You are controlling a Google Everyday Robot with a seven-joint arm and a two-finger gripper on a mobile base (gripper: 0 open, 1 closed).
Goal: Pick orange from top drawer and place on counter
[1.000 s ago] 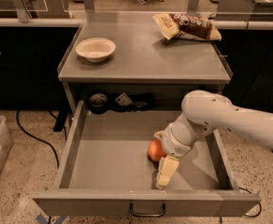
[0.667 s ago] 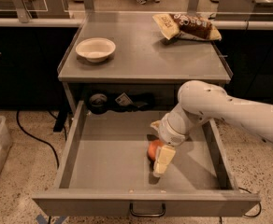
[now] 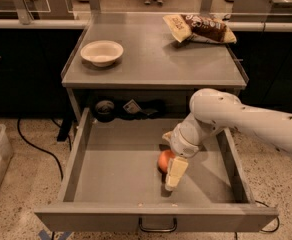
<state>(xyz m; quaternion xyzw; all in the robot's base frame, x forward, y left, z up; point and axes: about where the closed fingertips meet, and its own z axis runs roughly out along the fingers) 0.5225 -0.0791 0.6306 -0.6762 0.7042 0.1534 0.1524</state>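
Top drawer (image 3: 116,176): orange (image 3: 163,160) partly behind gripper (image 3: 170,178)

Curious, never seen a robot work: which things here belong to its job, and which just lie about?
Job: small round orange fruit; open grey metal top drawer holding it; flat grey counter; pale gripper, down in the drawer at the fruit.
Lying about: white round bowl; brown snack bag.

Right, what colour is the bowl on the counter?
Creamy white round bowl, camera view; the gripper is beside the round orange fruit.
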